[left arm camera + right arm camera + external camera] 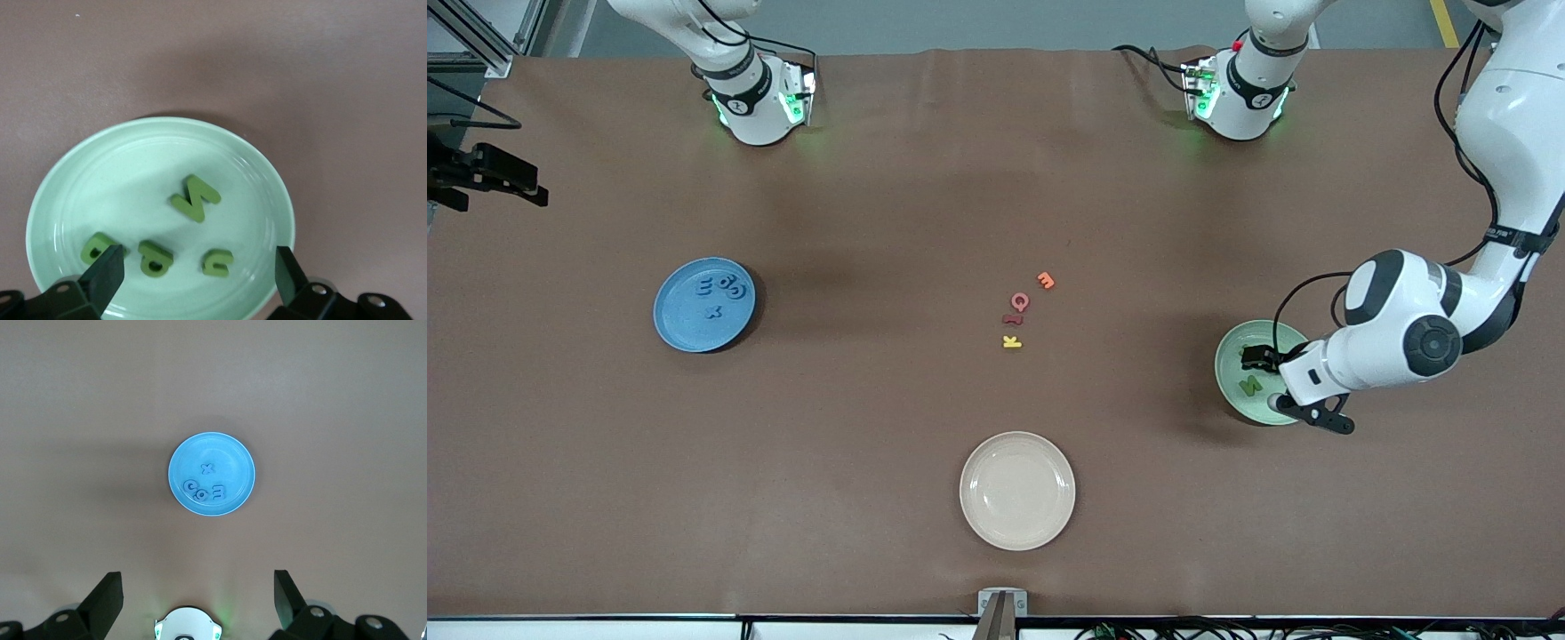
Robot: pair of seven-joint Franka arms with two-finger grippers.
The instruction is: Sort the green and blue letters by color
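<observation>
1. Brown desk: empty cream plate nearest the camera.
2. Left claw, jaws wide and empty, hovers over the pale green plate holding four green letters.
3. Four blue letters lie in the round blue plate.
4. Right claw hangs wide, empty, high above.

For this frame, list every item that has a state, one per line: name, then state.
Four blue letters: lying in the round blue plate.
Four green letters: lying in the round green plate.
Round cream plate: holds nothing.
Orange, red and yellow letters: loose on the table.
Left end effector: open over the green plate.
Right end effector: open, holding nothing.
</observation>
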